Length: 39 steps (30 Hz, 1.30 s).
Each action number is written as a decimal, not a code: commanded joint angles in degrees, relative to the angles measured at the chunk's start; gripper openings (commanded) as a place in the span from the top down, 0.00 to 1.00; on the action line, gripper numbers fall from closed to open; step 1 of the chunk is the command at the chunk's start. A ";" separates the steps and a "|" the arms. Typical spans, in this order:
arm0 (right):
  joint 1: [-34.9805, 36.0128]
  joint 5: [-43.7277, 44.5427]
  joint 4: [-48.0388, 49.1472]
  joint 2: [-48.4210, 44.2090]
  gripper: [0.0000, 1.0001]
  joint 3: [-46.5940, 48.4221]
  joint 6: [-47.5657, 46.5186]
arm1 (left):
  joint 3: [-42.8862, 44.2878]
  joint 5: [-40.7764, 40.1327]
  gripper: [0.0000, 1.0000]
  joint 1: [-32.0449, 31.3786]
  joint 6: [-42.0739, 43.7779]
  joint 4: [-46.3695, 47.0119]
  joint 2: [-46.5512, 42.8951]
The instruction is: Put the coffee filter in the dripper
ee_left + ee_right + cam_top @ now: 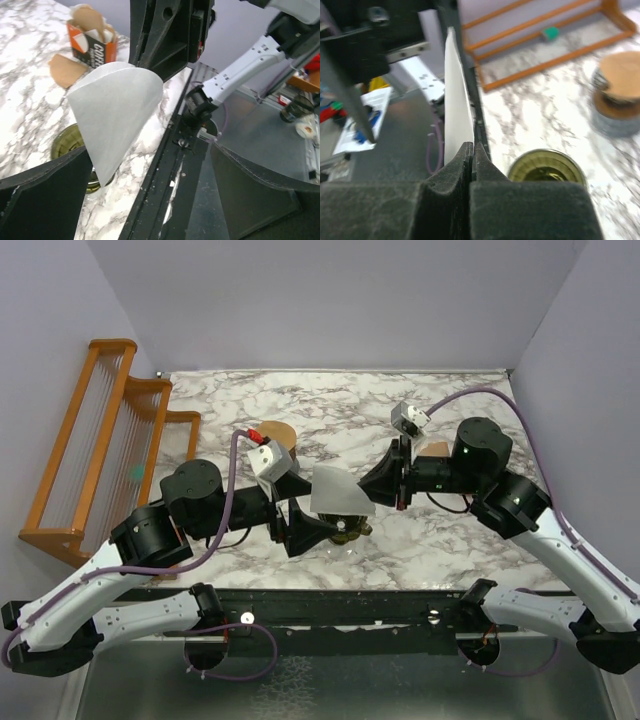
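Coffee filter point(117, 115), perhaps over dripper point(547, 170)

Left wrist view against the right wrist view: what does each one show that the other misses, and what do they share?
Only the left wrist view: an orange box, tan paper beside it, and the coffee filter as a full cone. Only the right wrist view: the wooden rack and the brown disc. Both: the white filter pinched in the right hand, the green dripper, the marble table.
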 commanded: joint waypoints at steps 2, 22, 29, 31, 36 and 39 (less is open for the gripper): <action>0.46 20.23 -10.39 2.44 0.99 3.98 -6.57 | 1.73 -12.41 0.01 0.15 -2.57 -3.82 -0.75; 17.24 72.78 -3.00 9.51 0.99 7.58 -10.06 | 10.58 -26.39 0.01 0.15 -16.44 -5.59 9.74; 22.22 81.54 5.37 9.17 0.99 4.37 -12.62 | 10.22 -36.54 0.01 0.15 -20.64 -5.65 8.52; 24.48 84.42 8.74 9.25 1.00 2.96 -15.95 | 10.10 -38.25 0.01 0.15 -21.50 -5.65 8.30; 28.44 89.44 17.18 9.51 0.99 -0.74 -22.35 | 10.71 -40.71 0.01 0.15 -23.19 -5.48 8.47; 29.36 90.41 21.31 9.38 0.99 -2.36 -23.96 | 11.14 -41.51 0.01 0.15 -23.53 -5.31 8.78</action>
